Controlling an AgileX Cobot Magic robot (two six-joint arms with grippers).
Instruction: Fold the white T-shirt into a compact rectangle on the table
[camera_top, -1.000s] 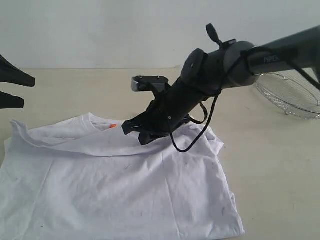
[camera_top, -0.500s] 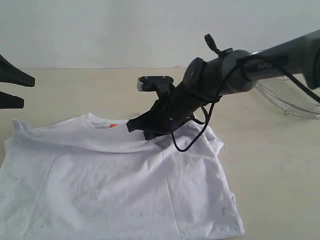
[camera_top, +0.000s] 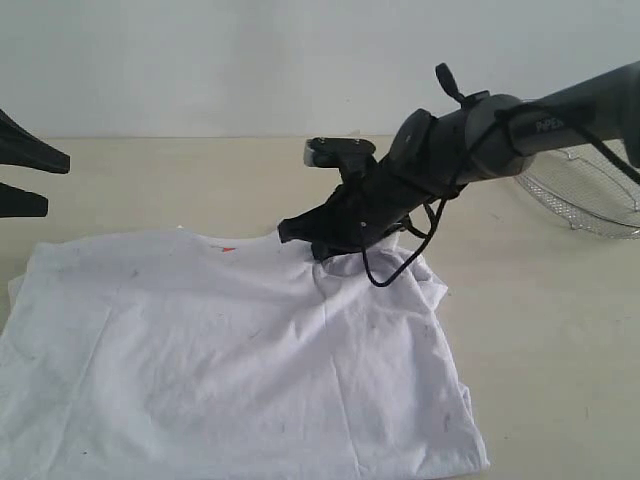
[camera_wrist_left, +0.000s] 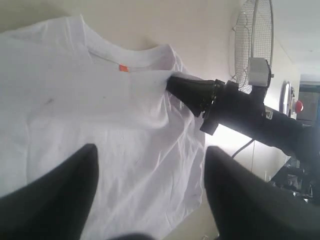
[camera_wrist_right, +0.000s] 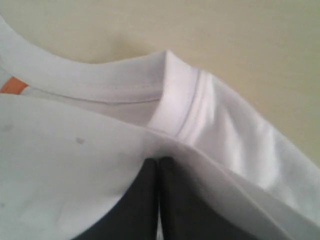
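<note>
Grip check: right gripper (camera_top: 290, 232) clenched on white T-shirt (camera_top: 250, 370) layer beside collar (camera_wrist_right: 125, 92), far edge. Shirt spread on table (camera_top: 540, 350), left-centre, near side. Idle left gripper (camera_top: 55, 183) jaws apart, empty (parked far left). Layer to be kept taut, edges aligned before release.

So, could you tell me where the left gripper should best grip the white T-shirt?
Probably its shoulder corner on the left, approached from the left: that edge lies free nearest the open left gripper, mirroring the right gripper's pinch by the collar.
</note>
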